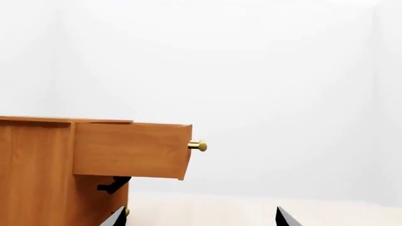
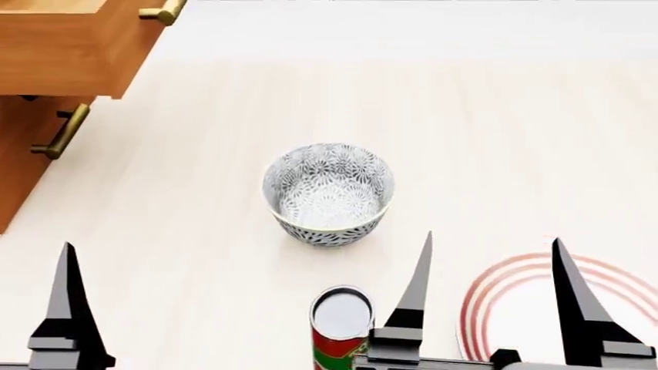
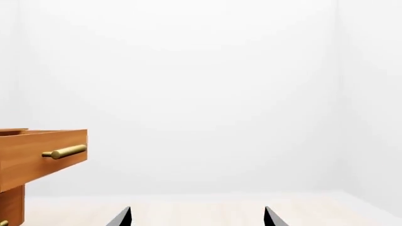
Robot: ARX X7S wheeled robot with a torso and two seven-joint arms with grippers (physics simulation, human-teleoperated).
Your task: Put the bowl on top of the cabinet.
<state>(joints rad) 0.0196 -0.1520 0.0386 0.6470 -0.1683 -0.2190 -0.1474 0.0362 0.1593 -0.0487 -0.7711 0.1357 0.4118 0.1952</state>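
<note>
The bowl point(image 2: 327, 193), white with a dark floral pattern, stands upright on the pale floor in the middle of the head view. The cabinet point(image 2: 31, 54) is at the far left with its top drawer point(image 1: 129, 149) pulled out; it also shows in the right wrist view as the cabinet point(image 3: 37, 157). My right gripper point(image 2: 494, 239) hangs open on the near side of the bowl and to its right, apart from it. My left gripper point(image 1: 199, 214) is open and empty too, with only one finger point(image 2: 68, 308) in the head view. Neither wrist view shows the bowl.
A red-and-green can point(image 2: 340, 327) with a silver top stands just in front of the bowl, beside my right gripper's inner finger. A flat white plate with red rings point(image 2: 504, 304) lies under the right gripper. A brass bar handle point(image 2: 60, 131) sticks out from the cabinet's lower front.
</note>
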